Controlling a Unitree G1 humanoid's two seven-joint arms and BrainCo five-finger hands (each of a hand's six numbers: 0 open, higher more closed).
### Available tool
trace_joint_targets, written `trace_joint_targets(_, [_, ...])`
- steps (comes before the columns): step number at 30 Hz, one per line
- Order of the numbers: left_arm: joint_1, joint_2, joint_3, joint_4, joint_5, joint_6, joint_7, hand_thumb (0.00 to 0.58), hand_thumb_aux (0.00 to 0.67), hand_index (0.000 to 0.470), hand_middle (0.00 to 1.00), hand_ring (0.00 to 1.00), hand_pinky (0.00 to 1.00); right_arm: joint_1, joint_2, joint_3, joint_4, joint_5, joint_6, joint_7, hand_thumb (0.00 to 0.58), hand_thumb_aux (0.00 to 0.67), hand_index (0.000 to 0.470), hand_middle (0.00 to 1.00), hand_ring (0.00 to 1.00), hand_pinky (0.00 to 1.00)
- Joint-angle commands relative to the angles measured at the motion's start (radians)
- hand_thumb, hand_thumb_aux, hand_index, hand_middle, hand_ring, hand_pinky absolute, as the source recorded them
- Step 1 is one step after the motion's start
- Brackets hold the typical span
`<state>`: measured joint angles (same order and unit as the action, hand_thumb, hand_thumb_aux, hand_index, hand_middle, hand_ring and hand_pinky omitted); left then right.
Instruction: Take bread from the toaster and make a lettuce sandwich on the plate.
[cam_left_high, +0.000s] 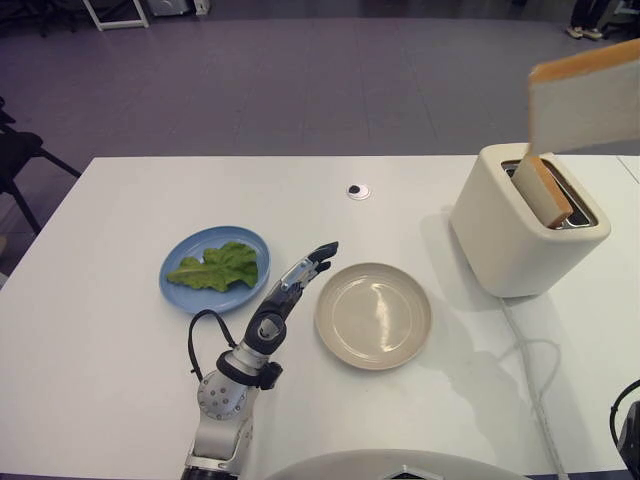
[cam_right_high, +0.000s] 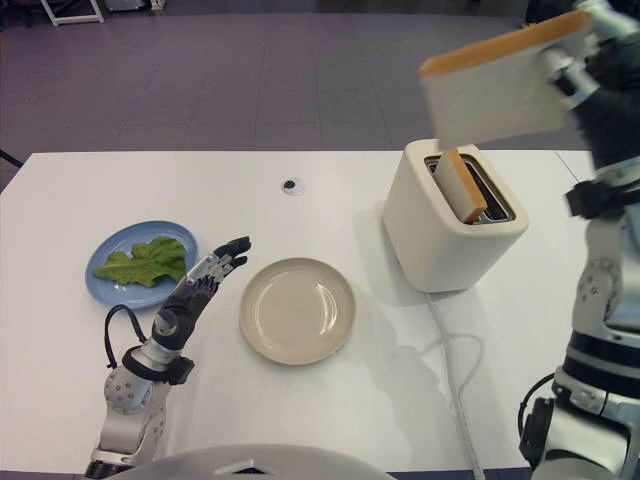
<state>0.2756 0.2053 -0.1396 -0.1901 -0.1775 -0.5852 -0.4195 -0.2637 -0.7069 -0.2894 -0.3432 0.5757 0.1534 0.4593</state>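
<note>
My right hand (cam_right_high: 590, 55) holds a bread slice (cam_right_high: 495, 90) high in the air, above and just right of the cream toaster (cam_right_high: 450, 225). A second bread slice (cam_right_high: 462, 186) stands in the toaster's slot. The beige plate (cam_right_high: 298, 309) lies bare at the table's middle. A lettuce leaf (cam_right_high: 143, 261) lies on the blue plate (cam_right_high: 120, 290) to the left. My left hand (cam_right_high: 200, 290) hovers between the two plates with its fingers stretched out and nothing in it.
The toaster's white cable (cam_right_high: 455, 385) runs down the table to the front edge. A small black and white disc (cam_right_high: 292, 185) lies near the table's far edge.
</note>
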Motion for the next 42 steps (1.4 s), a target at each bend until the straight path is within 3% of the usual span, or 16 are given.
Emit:
trace_joint_targets(1, [0.002, 0.001, 0.012, 0.002, -0.009, 0.004, 0.004, 0.0, 0.0, 0.0, 0.0, 0.0, 0.0, 0.099, 0.021, 0.132, -0.139, 0.028, 0.096, 0.069, 0.58, 0.67, 0.47, 0.0, 0.0, 0.0])
trace_joint_targets(7, [-0.004, 0.0, 0.026, 0.002, -0.02, 0.008, 0.008, 0.0, 0.0, 0.0, 0.0, 0.0, 0.0, 0.118, 0.096, 0.401, -0.105, -0.285, 0.002, 0.065, 0.58, 0.67, 0.47, 0.0, 0.0, 0.0])
trace_joint_targets(11, [-0.004, -0.001, 0.029, 0.002, -0.022, 0.007, 0.006, 0.0, 0.0, 0.0, 0.0, 0.0, 0.0, 0.09, 0.159, 0.558, 0.055, -0.574, -0.168, 0.006, 0.58, 0.67, 0.47, 0.0, 0.0, 0.0])
trace_joint_targets(20, [0.002, -0.001, 0.023, -0.012, -0.018, 0.01, 0.002, 0.0, 0.0, 0.0, 0.0, 0.0, 0.0, 0.044, 0.23, 0.625, 0.352, -0.899, -0.672, -0.172, 0.58, 0.67, 0.47, 0.0, 0.0, 0.0])
trace_joint_targets(25, [0.004, 0.001, 0.02, -0.017, -0.019, 0.013, 0.0, 0.0, 0.0, 0.0, 0.0, 0.0, 0.0, 0.119, 0.179, 0.643, 0.385, -0.969, -0.814, -0.166, 0.58, 0.67, 0.47, 0.0, 0.0, 0.0])
trace_joint_targets(26, [0.004, 0.002, 0.02, -0.02, -0.02, 0.015, -0.001, 0.0, 0.0, 0.0, 0.0, 0.0, 0.0, 0.137, 0.165, 0.639, 0.379, -0.972, -0.828, -0.161, 0.576, 0.612, 0.429, 0.0, 0.0, 0.0])
trace_joint_targets(27, [0.005, 0.003, 0.021, -0.022, -0.021, 0.016, -0.001, 0.0, 0.0, 0.0, 0.0, 0.0, 0.0, 0.152, 0.154, 0.635, 0.372, -0.972, -0.838, -0.155, 0.5, 0.42, 0.295, 0.0, 0.0, 0.0])
trace_joint_targets(28, [0.005, 0.004, 0.022, -0.023, -0.023, 0.017, -0.002, 0.0, 0.0, 0.0, 0.0, 0.0, 0.0, 0.165, 0.143, 0.632, 0.365, -0.974, -0.844, -0.15, 0.454, 0.357, 0.251, 0.0, 0.0, 0.0])
trace_joint_targets(29, [0.005, 0.005, 0.023, -0.023, -0.024, 0.018, -0.003, 0.0, 0.0, 0.0, 0.0, 0.0, 0.0, 0.176, 0.133, 0.63, 0.358, -0.977, -0.848, -0.143, 0.049, 0.029, 0.02, 0.0, 0.0, 0.0])
trace_joint_targets(30, [0.005, 0.006, 0.024, -0.023, -0.025, 0.018, -0.004, 0.0, 0.0, 0.0, 0.0, 0.0, 0.0, 0.185, 0.123, 0.627, 0.354, -0.982, -0.851, -0.139, 0.0, 0.0, 0.0, 0.0, 0.0, 0.0])
trace_joint_targets(38, [0.007, 0.007, 0.035, -0.04, -0.029, 0.029, 0.003, 0.0, 0.0, 0.0, 0.0, 0.0, 0.0, 0.233, 0.071, 0.573, 0.319, -0.963, -0.854, -0.127, 0.0, 0.0, 0.0, 0.0, 0.0, 0.0])
trace_joint_targets(42, [-0.023, 0.037, 0.142, -0.067, 0.024, 0.123, 0.086, 0.0, 0.0, 0.0, 0.0, 0.0, 0.0, 0.249, 0.089, 0.524, 0.295, -0.857, -0.834, -0.132, 0.0, 0.0, 0.0, 0.0, 0.0, 0.0])
